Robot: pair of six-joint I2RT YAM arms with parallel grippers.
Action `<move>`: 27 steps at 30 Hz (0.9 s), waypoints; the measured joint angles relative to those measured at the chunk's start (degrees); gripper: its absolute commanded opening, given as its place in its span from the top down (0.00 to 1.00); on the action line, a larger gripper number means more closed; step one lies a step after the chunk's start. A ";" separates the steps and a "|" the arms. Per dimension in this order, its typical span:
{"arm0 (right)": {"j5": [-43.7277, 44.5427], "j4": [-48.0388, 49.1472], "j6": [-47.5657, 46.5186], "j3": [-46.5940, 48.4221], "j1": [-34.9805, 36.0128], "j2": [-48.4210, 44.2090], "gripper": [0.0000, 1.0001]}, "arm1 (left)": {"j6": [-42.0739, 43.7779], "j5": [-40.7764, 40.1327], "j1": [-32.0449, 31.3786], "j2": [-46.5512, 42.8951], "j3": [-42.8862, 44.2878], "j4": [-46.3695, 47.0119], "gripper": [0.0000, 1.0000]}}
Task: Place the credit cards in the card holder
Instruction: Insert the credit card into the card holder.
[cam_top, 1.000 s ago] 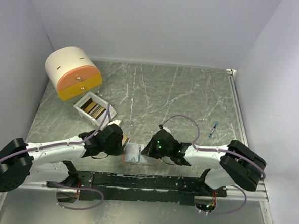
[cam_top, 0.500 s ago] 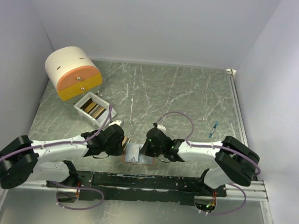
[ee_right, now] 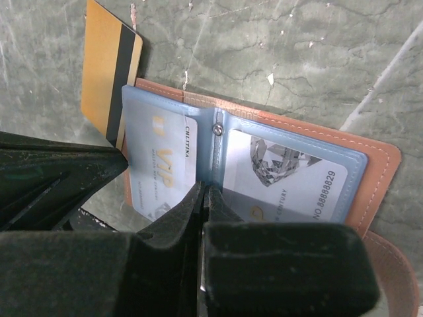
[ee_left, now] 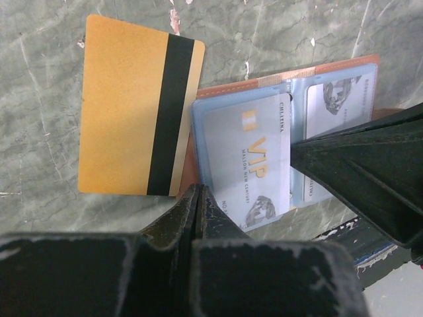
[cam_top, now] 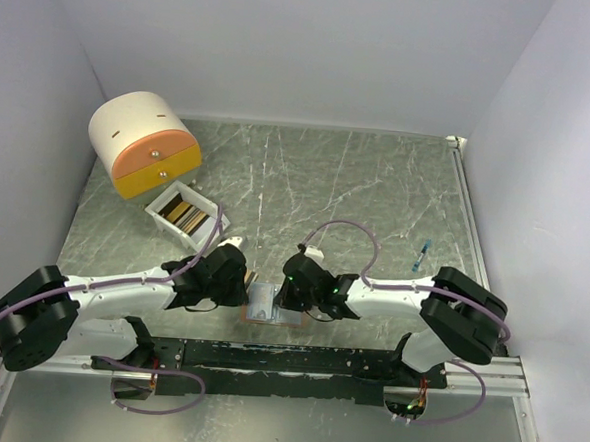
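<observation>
The card holder [ee_right: 310, 131] lies open, blue side up, at the near edge of the table [cam_top: 377, 186] between both arms, with a VIP card [ee_left: 254, 165] and a diamond-printed card [ee_right: 284, 175] in its pockets. A yellow card [ee_left: 125, 105] lies flat beside it, one edge just over the holder's brown border. The left gripper [ee_left: 197, 201] is pressed closed and empty at that edge. The right gripper [ee_right: 203, 198], likewise closed on nothing, points at the centre fold.

The card holder [ee_right: 378, 173] looks like stitched matt leather lined with clear glossy plastic. The gold card [ee_left: 119, 105] is smooth plastic. The desk [cam_top: 357, 185] is marbled and faintly shiny.
</observation>
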 measured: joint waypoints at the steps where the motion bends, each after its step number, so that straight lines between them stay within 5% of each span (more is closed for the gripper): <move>1: 0.00 0.00 0.00 0.15 0.11 0.24 1.00 | 0.00 0.09 0.00 0.02 -0.02 0.04 0.93; 14: -0.44 0.70 1.01 0.87 0.72 1.55 1.00 | -0.02 1.25 -0.02 0.02 -0.33 0.85 0.92; 23: 1.86 -2.84 0.81 0.85 0.90 -2.82 0.74 | -0.50 -1.11 -0.07 -6.84 -0.26 -2.71 0.52; 27: 3.48 -3.67 -0.85 0.87 0.94 -6.21 0.63 | -1.22 -4.55 0.66 -12.24 -0.17 -5.81 0.52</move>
